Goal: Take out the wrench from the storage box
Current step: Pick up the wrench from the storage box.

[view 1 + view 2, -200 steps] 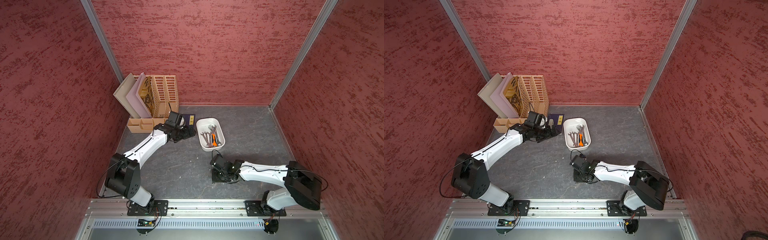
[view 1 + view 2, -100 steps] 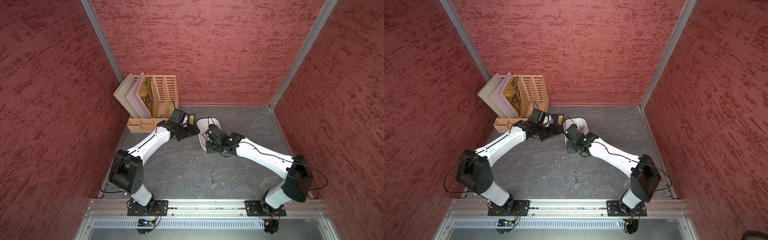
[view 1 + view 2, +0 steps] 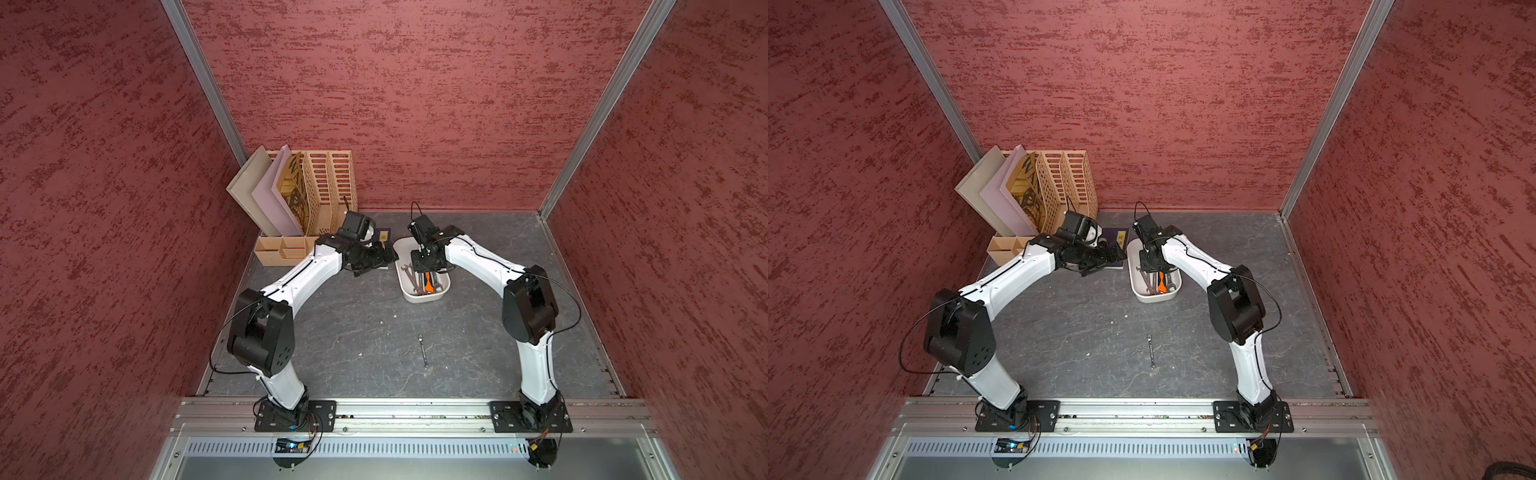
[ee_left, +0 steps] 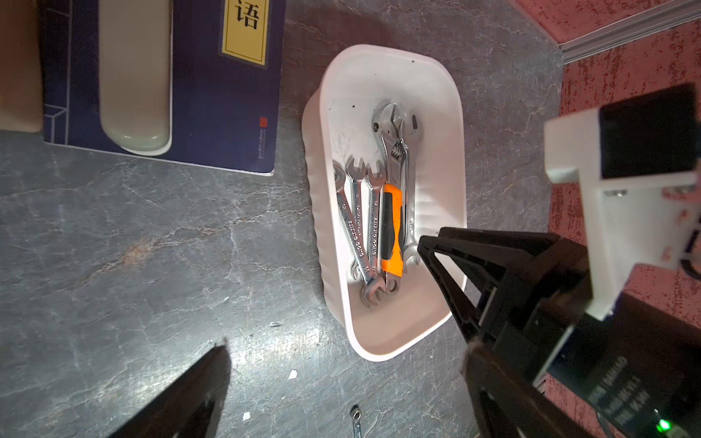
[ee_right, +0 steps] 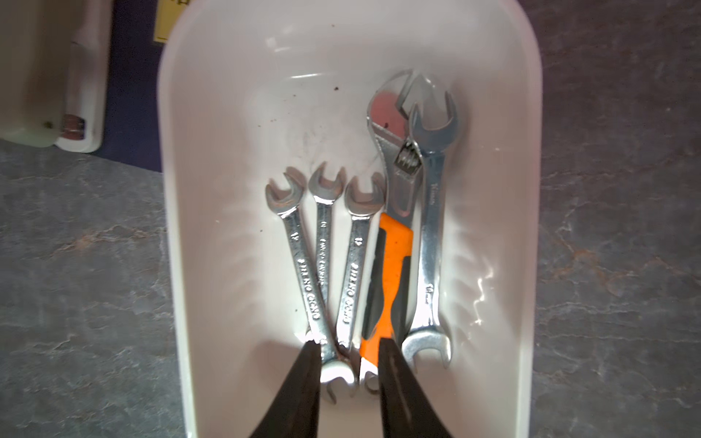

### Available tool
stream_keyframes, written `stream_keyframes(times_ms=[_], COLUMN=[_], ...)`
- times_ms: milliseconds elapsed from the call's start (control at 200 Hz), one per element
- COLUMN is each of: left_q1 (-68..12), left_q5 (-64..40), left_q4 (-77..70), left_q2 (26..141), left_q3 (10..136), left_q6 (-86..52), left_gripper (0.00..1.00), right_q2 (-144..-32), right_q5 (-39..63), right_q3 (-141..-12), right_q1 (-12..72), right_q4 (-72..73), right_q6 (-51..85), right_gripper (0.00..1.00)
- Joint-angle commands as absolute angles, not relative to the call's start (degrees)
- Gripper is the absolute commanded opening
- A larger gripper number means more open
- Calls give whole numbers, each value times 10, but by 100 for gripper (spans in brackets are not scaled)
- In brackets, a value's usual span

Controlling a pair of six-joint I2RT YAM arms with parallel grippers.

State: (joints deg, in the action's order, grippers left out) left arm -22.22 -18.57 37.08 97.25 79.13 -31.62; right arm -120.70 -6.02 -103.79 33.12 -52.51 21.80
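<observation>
Right tool [image 5: 348, 341] hangs above the shallow white plastic storage box [image 5: 167, 235], its two black fingers parted to a narrow gap and pinching nothing. The gap sits over the near ends of three small silver open-end wrenches [image 5: 322, 242] lying side by side on the box floor. Against them rest an orange-and-black-handled adjustable wrench [image 5: 394, 258] and a longer silver open-end wrench [image 5: 430, 242], the latter nearest the box wall on the robot's right. The narrow spread looks deliberate: the shanks touch and their near ends bunch together, so wider jaws would straddle several at once. Judging by the aim, the next pick is one small wrench, taken by its end.

Left tool [image 4: 345, 344] is wide open and empty, held above the dark grey stone-patterned bench [image 4: 151, 246] just beside the box, apparently out of the other arm's way. A slim silver wrench [image 3: 423, 351] already lies out on the bench, well apart from the box.

Room is tight low down: the box's near end wall seems close behind the fingers, and a navy book with a yellow label [image 4: 212, 94] lies just beside the box on its left. Straight up looks free, and the open bench toward the robot offers ample space to set a wrench down.
</observation>
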Motion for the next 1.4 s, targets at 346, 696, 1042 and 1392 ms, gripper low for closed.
stream_keyframes(times_ms=[346, 696, 1042, 1392], left_q1=[-210, -209, -209, -209], left_q5=[-210, -210, -211, -211], left_q4=[357, 356, 356, 356], left_q2=[976, 976, 977, 975], left_q3=[772, 770, 769, 768], left_q6=[-310, -310, -310, -310], left_gripper=[100, 100, 100, 100], right_q2=[-1279, -1318, -1341, -1348], right_q5=[-66, -115, -104, -49], right_q3=[-1098, -1136, -1137, -1109], right_q1=[305, 303, 297, 280], right_q4=[-551, -560, -542, -505], right_q6=[218, 235, 263, 286], right_gripper=[52, 70, 72, 71])
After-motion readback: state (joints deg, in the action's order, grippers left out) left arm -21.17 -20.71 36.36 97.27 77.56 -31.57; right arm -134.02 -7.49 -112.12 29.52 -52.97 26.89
